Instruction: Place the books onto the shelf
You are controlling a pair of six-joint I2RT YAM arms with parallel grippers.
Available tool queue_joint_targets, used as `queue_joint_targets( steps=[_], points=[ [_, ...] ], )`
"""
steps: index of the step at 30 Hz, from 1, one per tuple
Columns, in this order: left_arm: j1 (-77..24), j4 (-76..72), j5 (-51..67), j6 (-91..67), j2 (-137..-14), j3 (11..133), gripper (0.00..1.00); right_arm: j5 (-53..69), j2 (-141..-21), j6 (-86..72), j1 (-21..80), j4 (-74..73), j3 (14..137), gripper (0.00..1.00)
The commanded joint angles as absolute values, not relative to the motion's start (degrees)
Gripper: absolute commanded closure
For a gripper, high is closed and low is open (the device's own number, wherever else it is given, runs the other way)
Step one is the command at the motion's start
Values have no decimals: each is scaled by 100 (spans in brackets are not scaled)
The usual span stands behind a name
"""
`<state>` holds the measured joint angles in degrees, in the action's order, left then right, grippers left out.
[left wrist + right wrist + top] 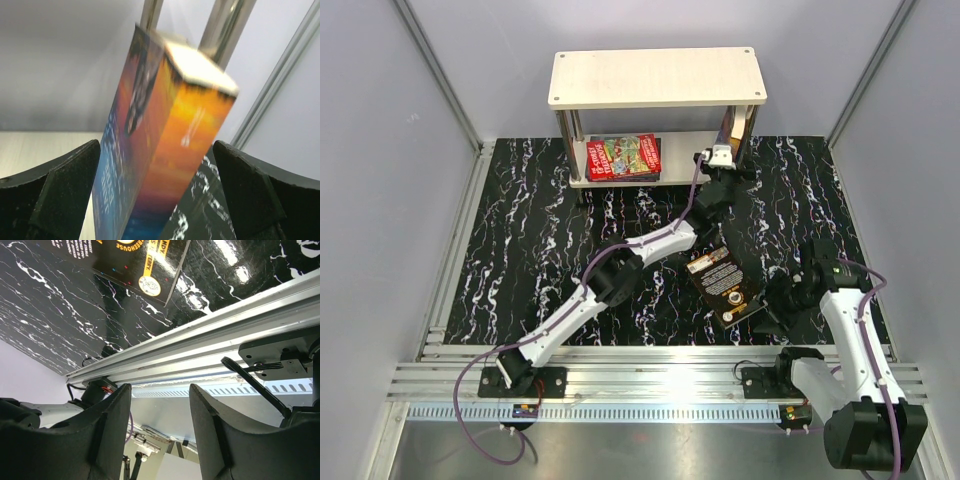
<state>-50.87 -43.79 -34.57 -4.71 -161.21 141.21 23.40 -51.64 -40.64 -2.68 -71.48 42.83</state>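
The shelf (655, 77) stands at the back of the table. A red book (623, 157) lies flat on the left of its lower board. At the right end of that board a book (740, 126) stands on edge, and my left gripper (724, 153) is right in front of it. In the left wrist view this orange and blue book (165, 135) leans toward the silver posts (227, 25), and my left gripper (156, 145) is open around it. A dark book (725, 283) lies flat on the table. My right gripper (780, 305) hovers by its near right corner, open and empty (160, 390).
Aluminium rails (650, 380) run along the table's near edge, under both arm bases. Grey walls close in the left, back and right sides. The right wrist view shows the dark book's corner (135, 260) and the rail (210, 340).
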Motion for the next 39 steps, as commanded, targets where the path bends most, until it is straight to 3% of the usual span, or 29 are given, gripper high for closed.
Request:
queue_joint_targets(
  steps=[1,9,17,20,39],
  points=[
    [-5133,-4711,-3340,-598,-15847,14001,1,2312,-5063,-4148,-237,-7216,4228,43],
    [-5309,-5045,-3709,-457,-15293,12956,3,2312,-4931,-4210,-237,-7207,4113,43],
    [-5317,-5168,-3850,-413,-15047,12559,50,2347,-4896,-4271,-237,-7023,3841,43],
    [-5291,-5098,-3823,-352,-15135,12656,62,2347,-4948,-4289,-237,-6935,3815,43],
    [-4975,-4438,-3076,-756,-16163,14203,73,2391,-5475,-4281,-237,-6451,3735,44]
  ],
)
